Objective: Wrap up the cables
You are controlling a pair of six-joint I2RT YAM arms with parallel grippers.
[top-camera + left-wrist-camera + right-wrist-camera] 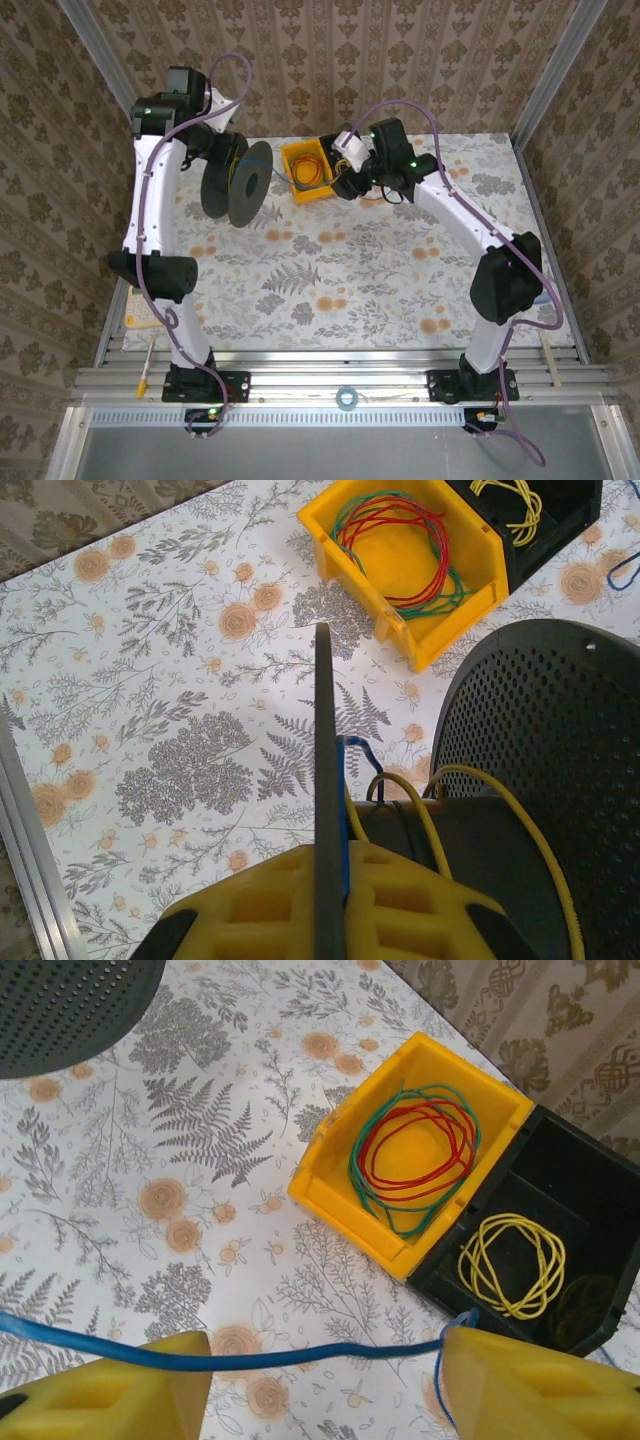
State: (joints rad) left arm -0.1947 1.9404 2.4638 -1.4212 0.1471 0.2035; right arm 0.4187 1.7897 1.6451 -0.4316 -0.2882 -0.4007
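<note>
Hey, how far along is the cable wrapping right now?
Barely started. Done: yellow cable and blue cable loop over the hub of the spool, held by the left claw. In hand: blue cable runs through the open right claw. Left: red and green coils in the yellow bin, yellow coil in the black bin.

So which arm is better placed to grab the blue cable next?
The right, probably. The blue cable runs across the gap between the open fingers of the right gripper, so closing should catch it. The left gripper is shut on the black spool, busy holding it.
</note>
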